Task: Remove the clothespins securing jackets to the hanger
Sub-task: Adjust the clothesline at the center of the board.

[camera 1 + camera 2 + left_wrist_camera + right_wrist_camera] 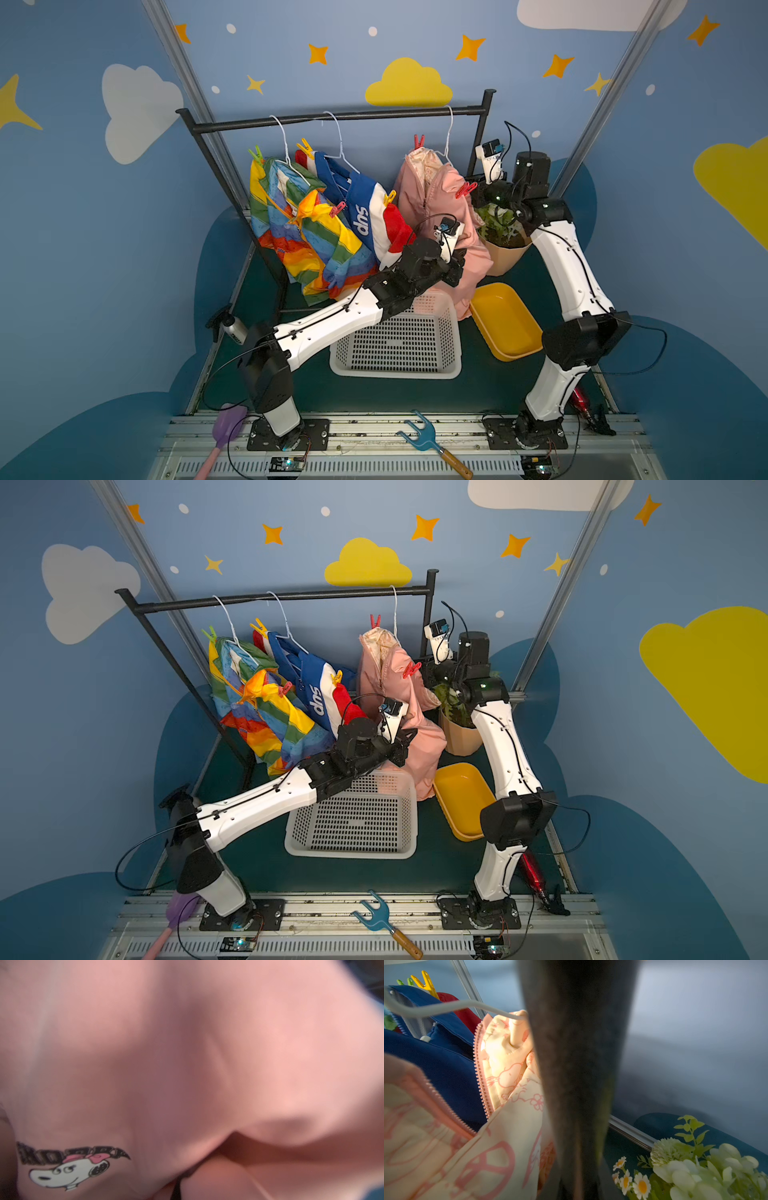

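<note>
The red clothespin (465, 190) is seen clipped to the pink jacket (428, 199) hung near the right end of the black rail (374, 114), with the right claw (478, 188) at its tail, its grip not discernible, and the left claw (457, 270) closed together against the jacket's lower part.

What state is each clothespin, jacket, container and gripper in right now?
Clothespins: all six clipped on.
Jackets: all three on hangers.
Left gripper: shut, against pink jacket.
Right gripper: at red clothespin, jaws unclear.
Basket: empty.
Yellow tray: empty.
</note>
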You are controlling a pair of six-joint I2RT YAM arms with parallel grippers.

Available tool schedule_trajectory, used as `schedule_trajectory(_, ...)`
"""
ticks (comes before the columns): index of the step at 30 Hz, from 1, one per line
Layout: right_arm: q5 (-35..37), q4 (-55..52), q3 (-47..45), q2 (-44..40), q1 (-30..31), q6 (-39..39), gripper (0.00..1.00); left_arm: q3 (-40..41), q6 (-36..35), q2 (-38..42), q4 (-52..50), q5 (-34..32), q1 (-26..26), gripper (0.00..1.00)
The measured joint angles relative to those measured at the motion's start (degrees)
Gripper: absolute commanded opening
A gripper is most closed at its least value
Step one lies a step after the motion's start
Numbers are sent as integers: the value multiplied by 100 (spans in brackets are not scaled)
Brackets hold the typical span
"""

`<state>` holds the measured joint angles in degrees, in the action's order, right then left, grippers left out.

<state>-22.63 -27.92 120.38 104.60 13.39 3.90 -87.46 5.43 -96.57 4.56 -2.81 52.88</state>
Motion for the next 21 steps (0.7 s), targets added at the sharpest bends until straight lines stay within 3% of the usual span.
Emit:
schedule_trajectory(4, 173, -92, -129, -118, 22, -153, 59, 2, 46, 0, 0, 61, 0, 8)
schedule_trajectory(8, 385, -297, -101, -166, -22, -275, 73, 11, 66, -2, -4, 61, 0, 9)
schedule_trajectory(12, 658, -833, 293, -166, -83, -310, 74, 101, 61, -2, 22, 81, 2, 9)
schedule_trajectory(18, 994, -1731, 1606, -199, -70, -411, 72, 173, 57, -2, 55, 105, 2, 11)
schedule_trajectory(21, 1172, -2033, 1915, -404, 4, -498, 72, 201, 42, -2, 87, 111, 4, 16)
